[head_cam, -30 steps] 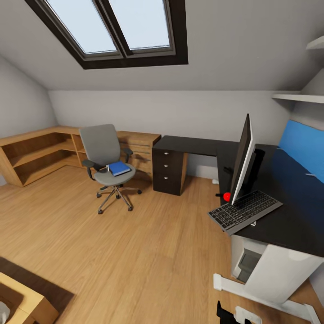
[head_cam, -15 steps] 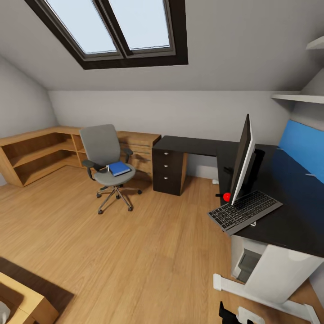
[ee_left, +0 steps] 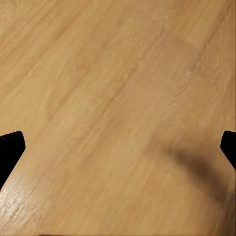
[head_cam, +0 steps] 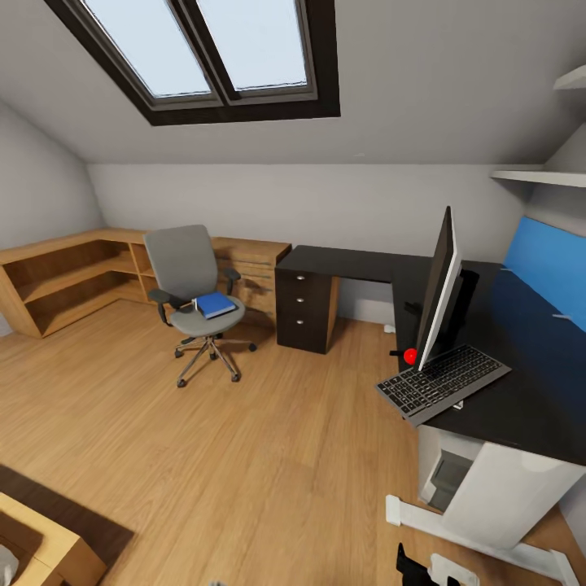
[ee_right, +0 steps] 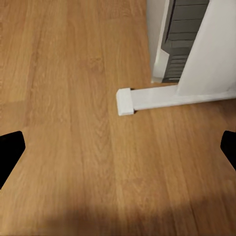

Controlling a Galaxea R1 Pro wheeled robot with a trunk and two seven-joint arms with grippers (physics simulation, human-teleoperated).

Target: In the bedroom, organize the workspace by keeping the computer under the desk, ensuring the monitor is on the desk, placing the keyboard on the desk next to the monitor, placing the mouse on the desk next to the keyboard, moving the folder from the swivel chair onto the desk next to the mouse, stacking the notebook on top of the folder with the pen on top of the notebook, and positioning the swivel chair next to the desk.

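Observation:
The grey swivel chair (head_cam: 192, 295) stands out on the wood floor, away from the desk, with the blue folder (head_cam: 215, 304) lying on its seat. At the right is the black-topped desk (head_cam: 521, 391) with a blue back panel. On it the monitor (head_cam: 438, 291) stands edge-on, and the keyboard (head_cam: 443, 381) lies in front of it, overhanging the desk's edge. The light-grey computer (head_cam: 449, 476) (ee_right: 179, 39) sits under the desk. My left gripper (ee_left: 118, 150) and right gripper (ee_right: 118, 150) are both open over bare floor. The mouse, notebook and pen are out of view.
A dark drawer unit (head_cam: 305, 309) carries the desk's far wing. Light-wood shelving and a dresser (head_cam: 65, 277) line the left and back walls. The desk's white foot (ee_right: 162, 98) lies on the floor close to my right gripper. A rug and a wooden piece (head_cam: 41, 537) fill the near left corner.
The dark tip of my right arm at the picture's bottom edge has shifted slightly to the right. Chair, folder, monitor and keyboard stay where they were.

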